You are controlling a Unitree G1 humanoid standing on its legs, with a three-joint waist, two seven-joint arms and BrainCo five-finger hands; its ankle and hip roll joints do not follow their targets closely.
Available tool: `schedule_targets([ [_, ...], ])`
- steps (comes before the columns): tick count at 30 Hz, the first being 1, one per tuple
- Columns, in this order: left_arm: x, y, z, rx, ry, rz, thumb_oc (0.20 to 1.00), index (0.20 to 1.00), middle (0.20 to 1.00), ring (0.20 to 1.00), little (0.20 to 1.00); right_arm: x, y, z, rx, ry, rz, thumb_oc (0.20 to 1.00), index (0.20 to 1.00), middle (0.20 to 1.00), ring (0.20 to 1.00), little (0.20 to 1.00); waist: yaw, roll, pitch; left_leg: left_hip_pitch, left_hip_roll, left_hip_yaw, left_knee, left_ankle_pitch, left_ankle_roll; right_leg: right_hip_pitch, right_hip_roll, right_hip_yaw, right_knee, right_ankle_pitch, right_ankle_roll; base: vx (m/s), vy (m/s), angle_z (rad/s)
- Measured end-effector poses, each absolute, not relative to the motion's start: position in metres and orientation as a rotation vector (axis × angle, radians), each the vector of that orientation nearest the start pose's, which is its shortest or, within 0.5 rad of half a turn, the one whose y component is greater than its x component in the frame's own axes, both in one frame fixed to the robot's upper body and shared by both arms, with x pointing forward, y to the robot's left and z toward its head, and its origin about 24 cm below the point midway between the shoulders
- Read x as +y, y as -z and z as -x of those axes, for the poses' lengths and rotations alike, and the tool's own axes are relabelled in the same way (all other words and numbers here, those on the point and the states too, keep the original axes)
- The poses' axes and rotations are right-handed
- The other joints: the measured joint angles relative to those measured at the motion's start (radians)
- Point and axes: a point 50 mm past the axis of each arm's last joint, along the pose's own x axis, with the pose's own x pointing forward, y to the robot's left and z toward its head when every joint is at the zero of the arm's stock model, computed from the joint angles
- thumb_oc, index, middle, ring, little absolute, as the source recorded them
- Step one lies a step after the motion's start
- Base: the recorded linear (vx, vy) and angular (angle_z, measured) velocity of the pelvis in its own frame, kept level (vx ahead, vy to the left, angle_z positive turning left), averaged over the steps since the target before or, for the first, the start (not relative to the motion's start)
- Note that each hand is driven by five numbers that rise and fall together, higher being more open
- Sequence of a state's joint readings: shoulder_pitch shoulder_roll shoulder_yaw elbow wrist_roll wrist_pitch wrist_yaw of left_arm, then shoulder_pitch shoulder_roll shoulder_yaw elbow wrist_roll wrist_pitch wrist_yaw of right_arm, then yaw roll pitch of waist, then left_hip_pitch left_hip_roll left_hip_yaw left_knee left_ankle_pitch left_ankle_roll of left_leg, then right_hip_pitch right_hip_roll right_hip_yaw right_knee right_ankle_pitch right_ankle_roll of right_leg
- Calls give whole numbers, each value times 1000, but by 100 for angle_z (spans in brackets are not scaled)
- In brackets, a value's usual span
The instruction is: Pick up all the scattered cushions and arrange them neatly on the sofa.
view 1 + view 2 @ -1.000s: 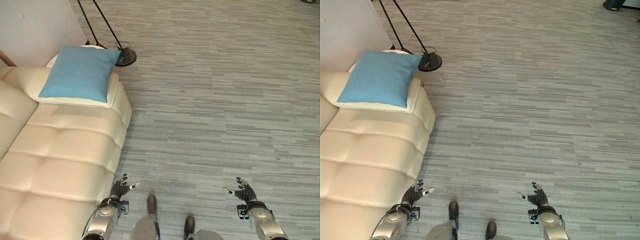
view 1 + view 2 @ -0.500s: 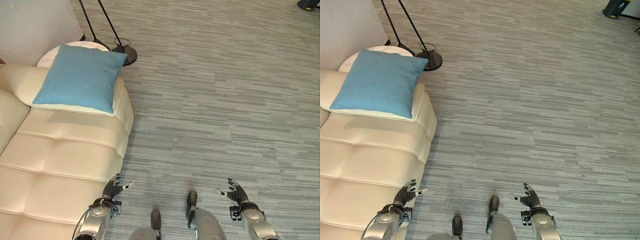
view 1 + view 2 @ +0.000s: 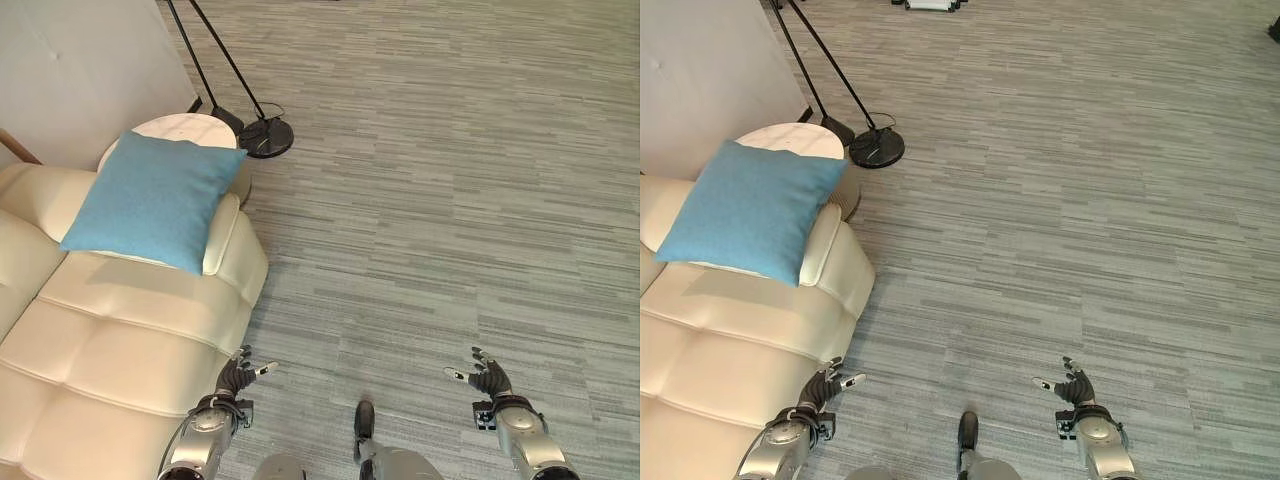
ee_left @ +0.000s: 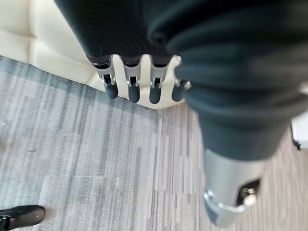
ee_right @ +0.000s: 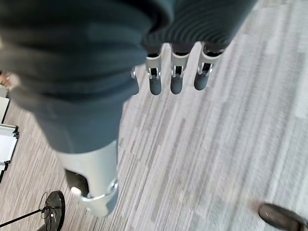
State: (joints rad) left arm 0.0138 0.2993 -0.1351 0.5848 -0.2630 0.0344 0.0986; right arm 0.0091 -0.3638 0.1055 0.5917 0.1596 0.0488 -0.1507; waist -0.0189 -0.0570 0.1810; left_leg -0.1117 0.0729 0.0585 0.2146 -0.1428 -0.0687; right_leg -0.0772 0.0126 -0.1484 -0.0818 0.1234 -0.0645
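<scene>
Blue cushion lies at upper left of frame on cream sofa arm end, overhanging toward round side table.

Left robot hand, right robot hand both at bottom of frame, fingers spread, holding nothing.

I judge risks: cushion slipping off edge; left arm brushing sofa; snagging lamp base when turning.

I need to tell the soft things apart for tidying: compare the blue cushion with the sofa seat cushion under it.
The blue cushion is loose, flat-faced and woven-looking, lying askew across the sofa arm; the sofa seat cushion is fixed, cream, glossy and divided by seams. The blue cushion is far smaller than the sofa seat cushion. Both look soft and padded, and neither hand touches them.
</scene>
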Motion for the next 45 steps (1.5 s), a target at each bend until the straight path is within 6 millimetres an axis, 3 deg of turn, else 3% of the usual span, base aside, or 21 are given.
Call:
schedule_targets([
  [3,221,81,-205,635,-128,-107,1000,1000,1000,1000,1000,-249,77,-198,650,203,272,1000,1000,1000,1000,1000,0,-16,7,-43,9,11,-156,80,-12,52,3,-14,-1,-50,33,214,87,15],
  [5,218,82,-205,638,-117,-113,1000,1000,1000,1000,1000,-250,78,-198,652,206,272,1000,1000,1000,1000,1000,3,-13,5,-87,18,15,-228,159,-15,68,8,-20,-6,-74,27,213,123,9],
  [8,217,82,-205,638,-113,-115,1000,1000,1000,1000,1000,-250,84,-193,685,221,272,1000,1000,1000,1000,1000,16,-3,4,-161,48,81,-280,219,-16,77,24,-29,-6,-91,14,241,186,8],
  [10,219,84,-202,649,-120,-115,1000,1000,1000,1000,1000,-250,85,-191,691,224,273,1000,1000,1000,1000,1000,32,15,6,-161,69,143,-301,244,7,104,33,-30,-1,-105,29,304,221,-10],
  [14,221,93,-189,696,-129,-116,1000,1000,1000,1000,1000,-254,90,-184,721,234,281,1000,1000,1000,1000,1000,27,63,-40,-95,47,148,-281,294,28,166,14,-24,0,-156,59,284,248,-5],
  [16,222,94,-186,702,-130,-117,1000,1000,1000,1000,1000,-252,91,-183,725,227,275,1000,1000,1000,1000,1000,34,50,-47,-70,-1,177,-276,318,65,166,-43,-11,39,-191,98,229,256,-7],
  [17,224,94,-185,706,-132,-124,1000,1000,1000,1000,1000,-250,94,-178,740,226,265,1000,1000,1000,1000,1000,31,31,-53,-48,-54,189,-276,305,120,153,-103,-14,111,-232,137,218,301,0],
  [19,229,92,-185,704,-137,-139,1000,1000,1000,1000,1000,-244,96,-178,742,214,248,1000,1000,1000,1000,1000,35,24,-53,-30,-88,192,-278,280,154,99,-145,-15,250,-261,162,226,296,8],
  [20,235,90,-186,701,-143,-157,1000,1000,1000,1000,1000,-238,97,-180,738,200,230,1000,1000,1000,1000,1000,36,24,-52,-14,-101,189,-278,260,180,-1,-182,-13,477,-283,190,196,210,13],
  [22,239,90,-186,706,-148,-170,1000,1000,1000,1000,1000,-234,99,-177,746,191,215,1000,1000,1000,1000,1000,34,15,-47,33,-126,174,-293,246,190,-89,-218,-6,700,-306,216,208,115,32],
  [25,245,88,-187,702,-160,-180,1000,1000,1000,1000,1000,-230,100,-177,745,182,203,1000,1000,1000,1000,1000,27,15,-47,47,-132,141,-293,223,180,-174,-190,23,595,-313,226,298,4,34],
  [26,244,88,-187,706,-158,-179,1000,1000,1000,1000,1000,-229,98,-180,738,181,202,1000,1000,1000,1000,1000,27,20,-43,56,-129,119,-294,206,159,-190,-153,43,411,-291,210,231,-44,39],
  [28,244,89,-186,708,-159,-178,1000,1000,1000,1000,1000,-229,99,-179,742,182,201,1000,1000,1000,1000,1000,26,11,-38,78,-135,117,-294,205,162,-204,-138,40,305,-214,208,332,-115,25],
  [29,240,90,-188,707,-162,-160,1000,1000,1000,1000,1000,-228,99,-178,742,182,198,1000,1000,1000,1000,1000,21,11,-23,95,-135,84,-292,161,167,-246,-118,60,231,-132,195,419,-158,27],
  [31,235,88,-195,694,-162,-143,1000,1000,1000,1000,1000,-226,98,-181,730,179,197,1000,1000,1000,1000,1000,-7,15,-7,92,-132,30,-288,154,155,-254,-101,138,108,-93,234,300,-137,77],
  [34,227,91,-193,694,-132,-140,1000,1000,1000,1000,1000,-223,106,-169,782,178,190,1000,1000,1000,1000,1000,-28,-16,-14,132,-144,-8,-302,138,134,-223,-127,147,131,-80,204,320,-170,87],
  [37,226,99,-177,735,-141,-123,1000,1000,1000,1000,1000,-225,100,-184,752,163,217,1000,1000,1000,1000,1000,-22,41,-19,204,-17,-40,-287,106,79,-138,-14,104,125,4,107,383,-287,60],
  [38,226,101,-175,747,-145,-118,1000,1000,1000,1000,1000,-226,98,-188,742,160,222,1000,1000,1000,1000,1000,-27,48,-19,181,8,-58,-215,86,50,-102,2,66,111,-24,71,339,-269,48],
  [41,224,95,-190,710,-150,-84,1000,1000,1000,1000,1000,-229,95,-191,731,159,228,1000,1000,1000,1000,1000,3,-17,-15,-42,-6,-70,216,83,25,-38,-9,37,49,-33,17,251,-131,58],
  [42,225,96,-189,717,-151,-85,1000,1000,1000,1000,1000,-231,94,-191,729,160,234,1000,1000,1000,1000,1000,13,-29,-12,-83,-2,-45,264,66,17,-21,-11,32,34,-17,-7,136,-8,26],
  [45,226,99,-182,733,-156,-85,1000,1000,1000,1000,1000,-237,90,-197,713,166,245,1000,1000,1000,1000,1000,29,-16,-1,-119,1,38,47,69,24,14,-5,0,0,-29,-10,138,15,23],
])
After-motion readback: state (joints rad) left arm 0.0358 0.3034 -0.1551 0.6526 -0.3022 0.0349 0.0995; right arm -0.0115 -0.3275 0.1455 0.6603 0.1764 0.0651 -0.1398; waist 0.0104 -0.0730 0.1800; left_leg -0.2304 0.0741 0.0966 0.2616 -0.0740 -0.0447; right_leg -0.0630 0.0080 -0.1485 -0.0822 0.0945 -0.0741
